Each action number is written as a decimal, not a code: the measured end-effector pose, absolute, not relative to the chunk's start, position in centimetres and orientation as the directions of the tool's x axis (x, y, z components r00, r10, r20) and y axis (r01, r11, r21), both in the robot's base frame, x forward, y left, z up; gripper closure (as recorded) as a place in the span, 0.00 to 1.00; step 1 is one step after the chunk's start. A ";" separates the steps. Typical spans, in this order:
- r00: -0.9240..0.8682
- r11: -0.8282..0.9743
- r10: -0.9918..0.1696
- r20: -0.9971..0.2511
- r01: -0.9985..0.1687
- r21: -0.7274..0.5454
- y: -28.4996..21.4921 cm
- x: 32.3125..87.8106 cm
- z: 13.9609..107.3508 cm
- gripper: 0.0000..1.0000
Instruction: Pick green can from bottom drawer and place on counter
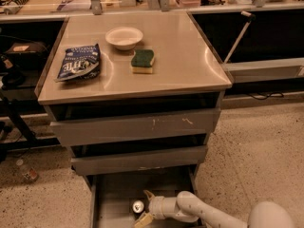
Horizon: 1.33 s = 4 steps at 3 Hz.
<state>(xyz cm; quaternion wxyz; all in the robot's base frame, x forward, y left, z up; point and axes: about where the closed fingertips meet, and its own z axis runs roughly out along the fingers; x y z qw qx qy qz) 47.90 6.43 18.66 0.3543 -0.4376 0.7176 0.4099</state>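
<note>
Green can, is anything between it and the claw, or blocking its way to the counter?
Nothing lies between them: the claw is open in the bottom drawer, a finger on each side of the green can. Above, two part-open upper drawers jut out, so the can likely must come forward before rising to the counter.

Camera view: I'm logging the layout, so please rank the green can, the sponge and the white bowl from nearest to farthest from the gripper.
The gripper sits low in the bottom drawer, open.
1. Green can: in the drawer, right at the gripper.
2. Sponge: up on the counter, near its middle.
3. White bowl: on the counter, behind the sponge.
</note>
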 end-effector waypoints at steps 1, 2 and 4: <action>-0.366 0.281 -0.338 -0.867 -0.919 0.278 6.4 47.9 18.7 0.00; -0.366 0.281 -0.337 -0.867 -0.919 0.278 6.4 47.9 18.7 0.19; -0.366 0.281 -0.337 -0.867 -0.918 0.278 6.4 47.9 18.7 0.65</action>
